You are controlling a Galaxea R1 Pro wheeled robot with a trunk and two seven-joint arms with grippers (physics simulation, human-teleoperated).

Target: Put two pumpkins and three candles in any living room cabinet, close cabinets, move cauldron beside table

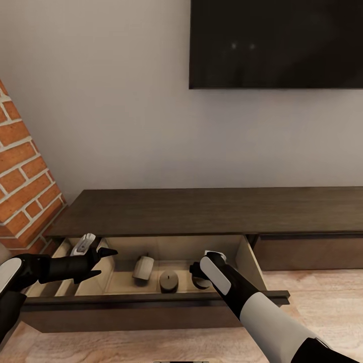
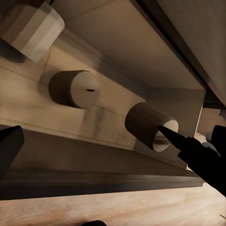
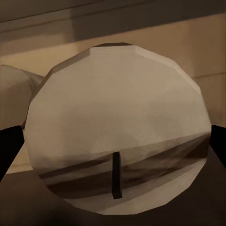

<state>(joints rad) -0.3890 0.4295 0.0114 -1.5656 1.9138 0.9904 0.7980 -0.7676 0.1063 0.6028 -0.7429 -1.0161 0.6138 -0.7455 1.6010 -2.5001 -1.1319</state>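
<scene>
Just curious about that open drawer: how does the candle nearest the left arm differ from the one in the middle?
The left candle lies tipped on its side and looks paler; the middle candle stands upright, wick up, and looks darker in shadow. The left one also sits further back. Both are short stubby cylinders inside the cabinet drawer.

Three tan candles (image 1: 168, 280) (one toppled) inside open cabinet (image 1: 212, 209).

A candle (image 3: 117, 127) fills the middle, top face toward the camera, its dark wick (image 3: 116, 175) toward 6 o'clock. 2 dark fingertips (image 3: 9, 148) flank it at 3 and 9 o'clock.
</scene>
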